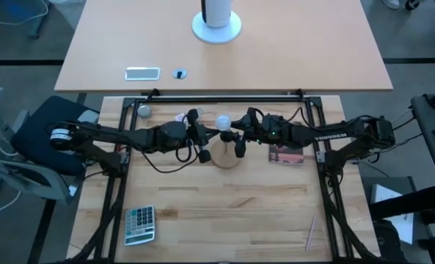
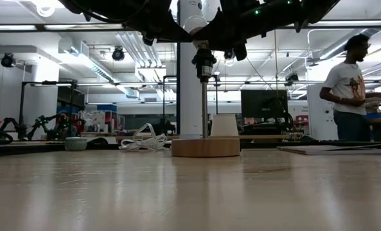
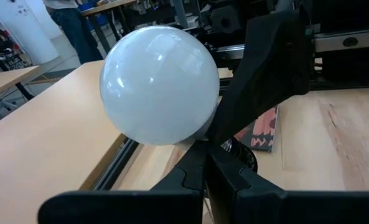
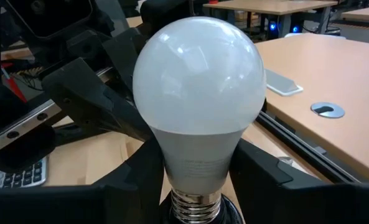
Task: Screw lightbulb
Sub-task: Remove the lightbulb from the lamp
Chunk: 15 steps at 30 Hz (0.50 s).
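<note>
The big wooden worktop (image 1: 224,213) has a round wooden stand (image 2: 205,147) in the middle, and both arms meet over it. The right hand (image 4: 200,171) holds the lightbulb (image 4: 200,81), with a finger (image 4: 140,180) pressed on each side of its neck. The left hand (image 1: 201,144) is just beside the stand's pole; it is shut.

I think the twisting step is on. Next, the right hand should turn the bulb gently and keep it straight.

The low view shows the bulb up on the black socket (image 2: 203,64). Only the right wrist view shows the silver screw part.
</note>
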Each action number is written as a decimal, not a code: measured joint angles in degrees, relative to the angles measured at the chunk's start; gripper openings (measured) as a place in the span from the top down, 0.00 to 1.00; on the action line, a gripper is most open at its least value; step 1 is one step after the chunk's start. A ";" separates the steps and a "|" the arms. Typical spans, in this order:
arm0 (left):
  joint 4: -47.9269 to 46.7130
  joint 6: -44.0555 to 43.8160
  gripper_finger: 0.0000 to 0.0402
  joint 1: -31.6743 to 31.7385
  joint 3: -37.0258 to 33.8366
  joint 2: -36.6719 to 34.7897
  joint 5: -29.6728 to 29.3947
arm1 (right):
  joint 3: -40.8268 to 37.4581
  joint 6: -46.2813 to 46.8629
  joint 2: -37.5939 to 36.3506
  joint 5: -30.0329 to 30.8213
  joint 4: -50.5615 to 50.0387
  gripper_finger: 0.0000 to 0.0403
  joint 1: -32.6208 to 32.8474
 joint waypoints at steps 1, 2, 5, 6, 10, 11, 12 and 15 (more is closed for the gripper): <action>0.00 0.00 1.00 0.00 0.00 0.00 0.00 | 0.00 0.00 -0.01 0.00 0.00 0.62 0.00; 0.00 0.00 1.00 0.01 0.01 0.00 0.00 | 0.00 -0.01 -0.01 -0.01 0.01 0.62 0.00; 0.00 0.00 1.00 0.04 0.01 0.00 0.00 | 0.00 -0.06 -0.09 0.01 0.01 0.63 0.00; 0.03 0.00 1.00 0.04 0.01 0.00 0.00 | 0.00 -0.14 -0.17 -0.01 0.01 0.63 0.00; 0.11 0.00 1.00 0.04 0.01 0.00 0.00 | 0.00 -0.74 -0.48 -0.01 0.28 0.64 0.00; 0.11 0.00 1.00 0.08 0.00 0.00 0.00 | 0.00 -0.87 -0.50 -0.17 0.29 0.63 0.00; 0.11 0.00 1.00 0.15 -0.01 0.00 0.00 | 0.00 -0.84 -0.50 -0.78 0.28 0.63 -0.06; 0.09 0.02 1.00 0.37 -0.01 -0.01 0.01 | 0.00 -0.97 -0.50 -1.15 0.23 0.63 -0.04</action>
